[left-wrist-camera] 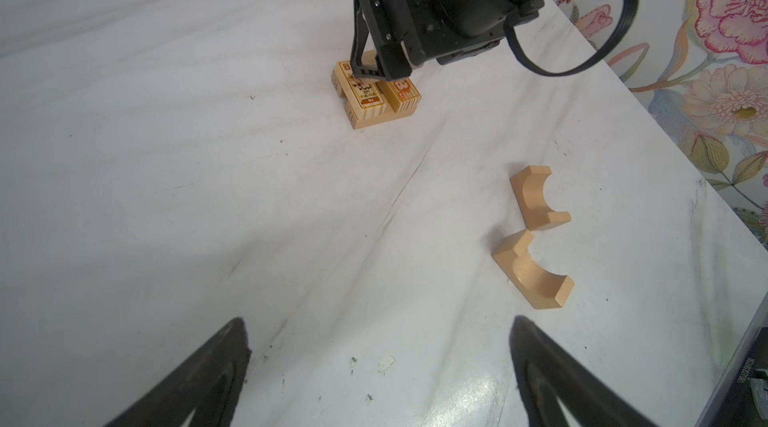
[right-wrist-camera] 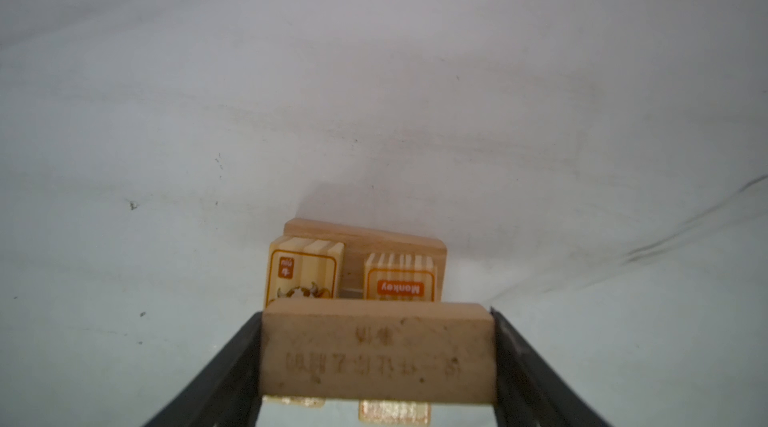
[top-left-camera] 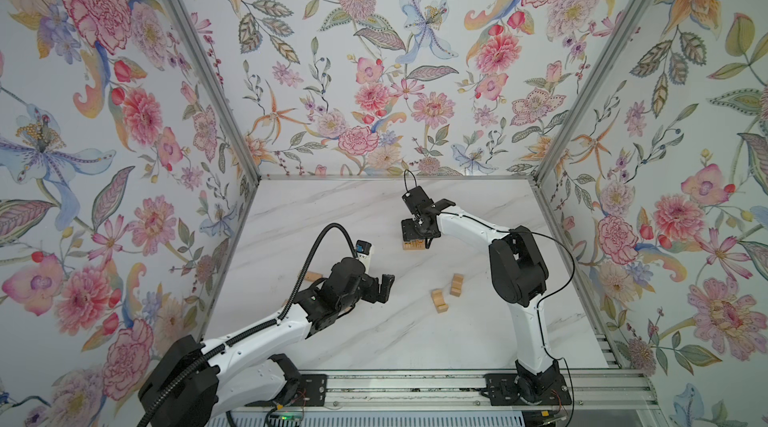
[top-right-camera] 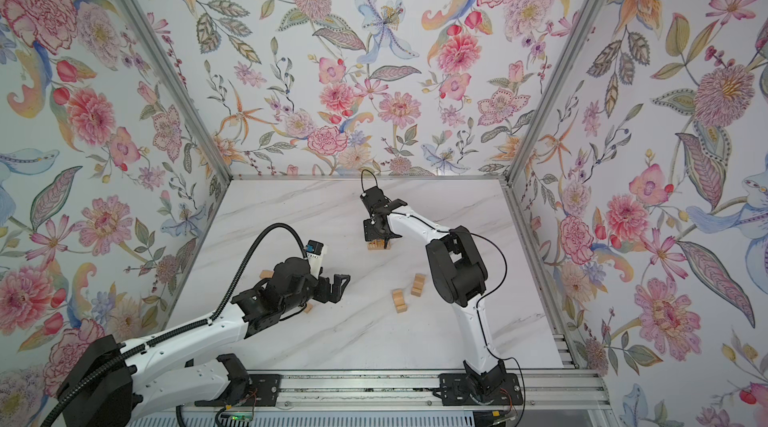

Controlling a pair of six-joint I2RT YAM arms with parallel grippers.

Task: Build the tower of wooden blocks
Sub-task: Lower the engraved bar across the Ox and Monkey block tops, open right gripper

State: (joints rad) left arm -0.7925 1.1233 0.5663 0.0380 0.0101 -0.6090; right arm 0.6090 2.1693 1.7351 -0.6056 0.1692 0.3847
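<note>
Clamps a bar [right-wrist-camera: 378, 356] by its ends in the right gripper [top-left-camera: 417, 239], low over the tower [left-wrist-camera: 374, 92], two printed blocks crossed on a plain layer, at 1 o'clock from the table [top-left-camera: 332, 213] middle in both top views; touching or not, cannot tell. Hangs the left gripper [left-wrist-camera: 378, 379], jaws spread wide and empty, above the marble at 7 o'clock from the tower. Shows an arch [top-left-camera: 456, 284] and a second arch [top-left-camera: 439, 300] just beside it at 5 o'clock from the tower, a loose block [top-left-camera: 313, 276] at 8 o'clock.
</note>
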